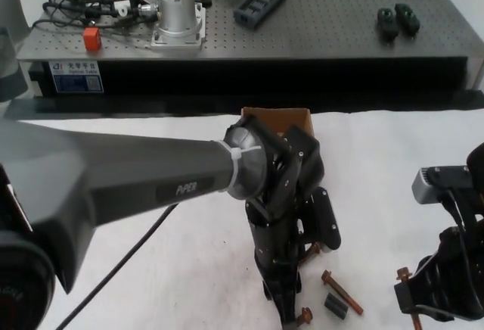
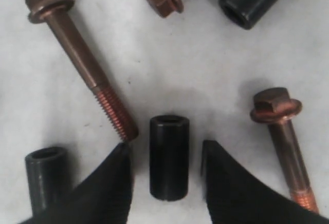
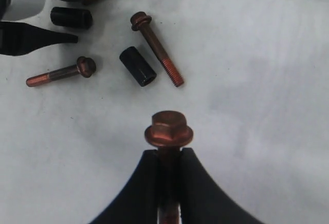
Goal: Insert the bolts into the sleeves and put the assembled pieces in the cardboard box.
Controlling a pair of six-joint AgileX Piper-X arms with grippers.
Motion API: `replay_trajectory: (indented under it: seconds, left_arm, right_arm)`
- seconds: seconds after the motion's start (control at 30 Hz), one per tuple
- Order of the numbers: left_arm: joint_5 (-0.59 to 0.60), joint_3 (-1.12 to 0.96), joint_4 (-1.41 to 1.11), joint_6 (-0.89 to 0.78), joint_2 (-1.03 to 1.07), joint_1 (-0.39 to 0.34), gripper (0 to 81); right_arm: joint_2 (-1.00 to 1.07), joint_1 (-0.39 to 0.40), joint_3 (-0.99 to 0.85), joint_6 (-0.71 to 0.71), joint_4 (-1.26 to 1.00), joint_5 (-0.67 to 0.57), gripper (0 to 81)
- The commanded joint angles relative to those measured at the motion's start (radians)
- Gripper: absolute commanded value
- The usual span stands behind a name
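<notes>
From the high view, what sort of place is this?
Probably a robotics lab: a perforated metal breadboard table carrying a silver metal post and tangled black cables, plus a coppery metal bolt in the right gripper over a white bench.

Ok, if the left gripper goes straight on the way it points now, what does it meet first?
Most likely the black sleeve, centred between the open fingers of the left gripper. Depth is hard to judge; one finger sits close to the threaded tip of a bolt and might brush that.

My fingers (image 2: 231, 198) are matte black, the sleeves (image 2: 169, 157) glossy black, the bolts (image 2: 77, 44) copper-brown, the bench cover (image 2: 205, 80) white.
</notes>
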Motion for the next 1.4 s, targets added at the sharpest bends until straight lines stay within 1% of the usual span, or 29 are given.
replay_trajectory:
  seconds: [0.0, 0.03, 0.13, 0.17, 0.23, 0.3, 0.37, 0.47, 0.53, 0.6, 0.73, 0.8, 0.87, 0.97, 1.1, 1.2, 1.37]
  left_arm:
    - [-0.005, -0.008, -0.009, 0.006, 0.022, -0.01, 24.0]
    - [-0.005, -0.008, -0.009, 0.006, 0.025, -0.013, 20.0]
    - [-0.005, -0.008, -0.002, 0.004, 0.023, -0.025, 3.1]
    - [-0.005, -0.008, -0.002, 0.001, 0.017, -0.028, 0.4]
    - [-0.06, -0.008, -0.001, -0.025, -0.001, -0.034, 0.0]
    - [-0.12, -0.008, -0.001, -0.091, -0.035, -0.035, 0.1]
    - [-0.132, -0.005, -0.009, -0.202, -0.093, -0.022, 0.7]
    - [-0.069, 0.05, -0.061, -0.371, -0.206, 0.014, 0.7]
    - [-0.037, 0.152, -0.169, -0.485, -0.312, 0.036, 0.7]
    - [0.014, 0.275, -0.294, -0.595, -0.428, 0.042, 0.7]
    - [0.221, 0.532, -0.625, -0.751, -0.632, 0.03, 0.7]
    - [0.249, 0.633, -0.767, -0.842, -0.709, 0.029, 0.7]
    - [0.258, 0.703, -0.887, -0.918, -0.779, 0.029, 0.7]
    - [0.26, 0.75, -0.956, -0.946, -0.853, 0.029, 0.7]
    - [0.259, 0.752, -0.954, -0.946, -0.889, 0.029, 0.7]
    - [0.258, 0.752, -0.954, -0.946, -0.895, 0.029, 0.7]
    - [0.255, 0.752, -0.954, -0.948, -0.894, 0.029, 0.7]
  right_arm:
    - [-0.011, -0.004, -0.003, 0.005, -0.003, -0.015, 3.4]
    - [-0.011, -0.004, -0.003, 0.005, -0.003, -0.015, 3.4]
    - [-0.011, -0.004, -0.003, 0.005, -0.003, -0.015, 3.4]
    - [-0.011, -0.004, -0.003, 0.005, -0.003, -0.015, 3.4]
    - [-0.011, -0.004, -0.003, 0.005, -0.013, -0.015, 3.4]
    - [-0.016, -0.004, -0.003, 0.005, -0.034, -0.015, 3.4]
    - [-0.028, -0.004, -0.003, 0.008, -0.076, -0.05, 3.4]
    - [-0.065, -0.001, -0.003, 0.079, -0.163, -0.15, 3.4]
    - [-0.092, 0.005, -0.003, 0.154, -0.255, -0.202, 3.4]
    - [-0.113, 0.025, -0.003, 0.225, -0.362, -0.222, 3.4]
    - [-0.116, 0.112, -0.003, 0.394, -0.651, -0.257, 3.4]
    - [-0.104, 0.167, -0.003, 0.462, -0.779, -0.253, 3.4]
    - [-0.09, 0.211, -0.003, 0.522, -0.888, -0.223, 3.4]
    - [-0.076, 0.253, -0.003, 0.551, -0.978, -0.178, 3.4]
    - [-0.07, 0.286, -0.003, 0.558, -0.983, -0.175, 3.4]
    - [-0.07, 0.303, -0.003, 0.558, -0.978, -0.16, 3.4]
    - [-0.069, 0.308, -0.003, 0.558, -0.958, -0.124, 3.4]
